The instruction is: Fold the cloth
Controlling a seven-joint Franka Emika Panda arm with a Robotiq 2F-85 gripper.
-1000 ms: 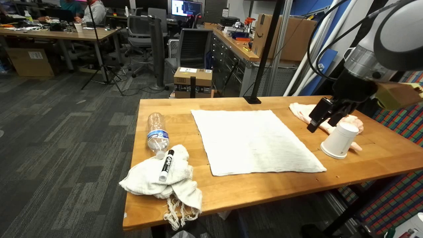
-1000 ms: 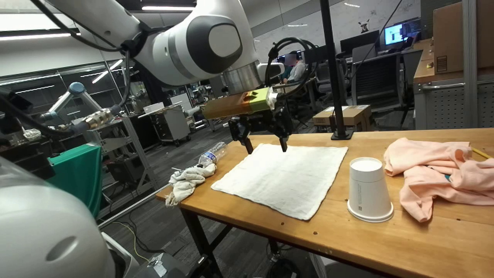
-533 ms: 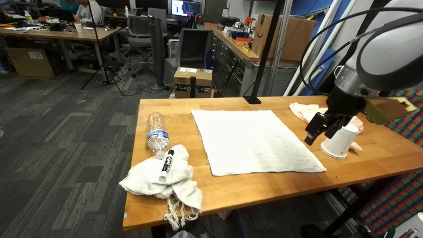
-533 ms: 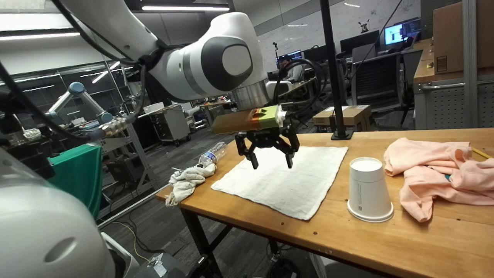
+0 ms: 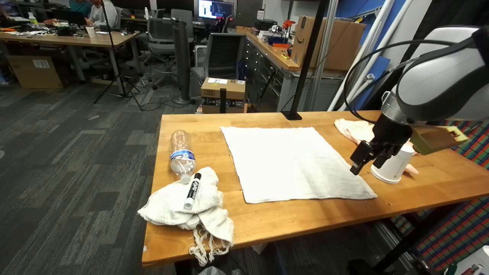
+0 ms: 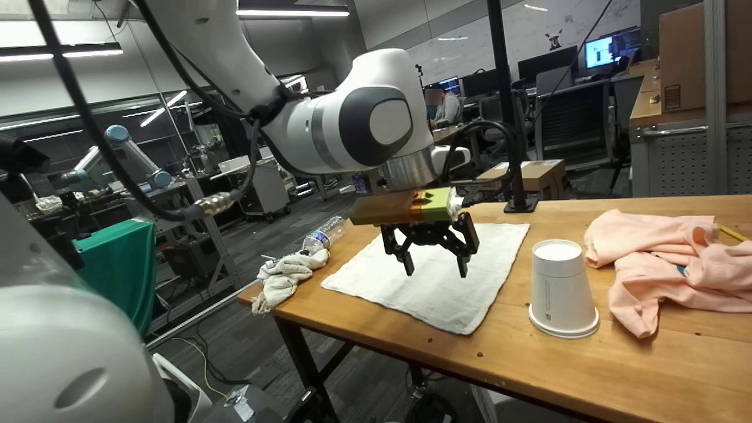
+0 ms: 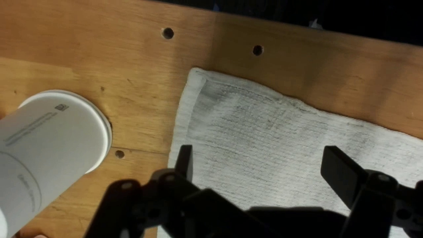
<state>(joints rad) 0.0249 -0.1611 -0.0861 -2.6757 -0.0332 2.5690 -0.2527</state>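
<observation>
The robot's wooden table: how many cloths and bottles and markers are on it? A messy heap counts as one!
Cloths: 3 (flat white cloth, crumpled white cloth, pink cloth heap)
Bottles: 1 (clear bottle)
Markers: 1 (black-and-white marker, lying on the crumpled white cloth)
Total: 5

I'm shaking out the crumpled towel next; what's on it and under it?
A marker lies on the crumpled towel; whether the bottle also rests on it is unclear. The table shows beside it; anything beneath or inside folds is hidden.
</observation>
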